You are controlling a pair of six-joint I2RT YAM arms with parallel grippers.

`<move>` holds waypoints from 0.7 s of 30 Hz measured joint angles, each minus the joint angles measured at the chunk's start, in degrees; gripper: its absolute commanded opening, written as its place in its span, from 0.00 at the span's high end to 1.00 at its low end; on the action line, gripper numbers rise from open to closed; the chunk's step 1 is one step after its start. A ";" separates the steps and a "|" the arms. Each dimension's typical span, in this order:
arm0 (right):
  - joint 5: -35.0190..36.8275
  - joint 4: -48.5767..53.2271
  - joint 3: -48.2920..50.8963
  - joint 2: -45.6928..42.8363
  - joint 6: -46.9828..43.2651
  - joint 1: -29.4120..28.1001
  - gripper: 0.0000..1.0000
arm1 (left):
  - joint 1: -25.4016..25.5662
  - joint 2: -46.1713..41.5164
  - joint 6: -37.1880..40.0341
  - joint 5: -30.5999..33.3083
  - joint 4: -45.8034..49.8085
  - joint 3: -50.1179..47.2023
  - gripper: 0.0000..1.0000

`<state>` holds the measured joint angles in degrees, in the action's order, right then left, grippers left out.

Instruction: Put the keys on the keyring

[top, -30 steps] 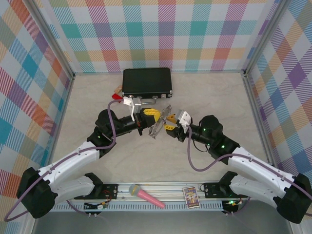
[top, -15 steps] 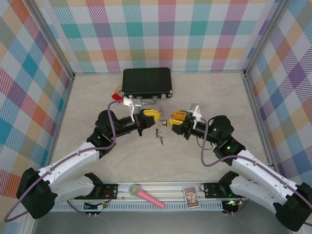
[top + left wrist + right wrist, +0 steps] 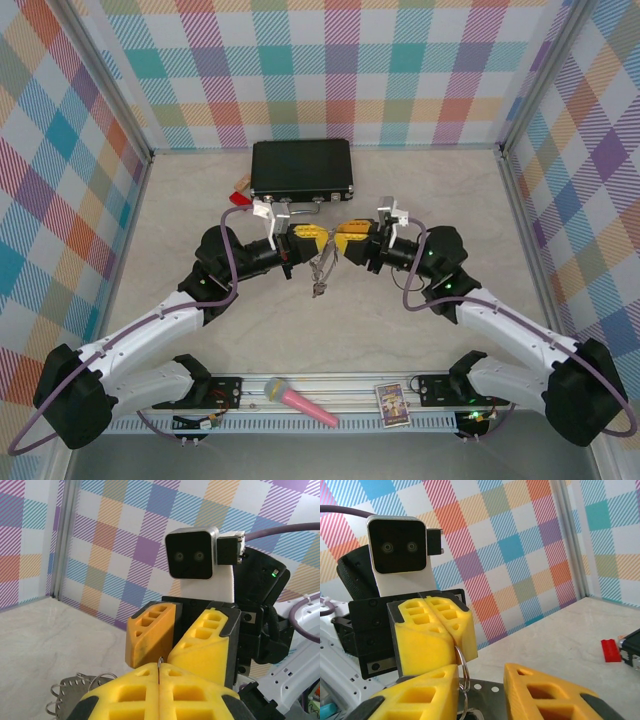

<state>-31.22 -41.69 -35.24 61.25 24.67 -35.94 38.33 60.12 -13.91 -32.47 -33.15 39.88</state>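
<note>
My left gripper is shut on the thin edge of the keyring, a grey perforated metal band with small rings hanging from its yellow fingers above the table. In the left wrist view a metal sliver shows between the closed fingertips of the left gripper, and the grey band with its rings shows lower left. My right gripper faces it tip to tip and stands open. In the right wrist view a wire ring hangs from the left gripper's fingers, just inside the right gripper. Small pieces dangle lowest; I cannot tell whether they are keys.
A black case lies at the back of the table with a red tag at its left corner. A pink microphone and a small card pack rest on the front rail. Checked walls enclose the table.
The right gripper drew away to the right, then came back left and now stands open against the left gripper's tips. The left arm held still with the ring.
</note>
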 measured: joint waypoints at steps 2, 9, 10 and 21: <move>-0.98 -0.90 0.00 0.85 0.92 0.00 0.72 | 0.00 -0.02 0.00 0.02 0.00 0.00 1.00; -3.87 -2.67 -0.59 2.69 3.04 0.04 0.77 | -0.02 -0.17 0.00 0.00 0.00 0.00 1.00; -4.24 -2.82 -0.76 2.80 3.23 0.04 0.78 | 0.00 -0.17 0.02 0.00 0.00 0.00 1.00; -6.80 -3.54 -1.51 3.37 2.62 0.33 1.00 | -0.13 -0.24 0.04 0.17 0.00 0.00 1.00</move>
<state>-38.02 -45.23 -36.75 64.62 27.29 -35.62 38.20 59.88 -13.87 -32.29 -33.15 39.88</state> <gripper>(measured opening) 0.051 0.050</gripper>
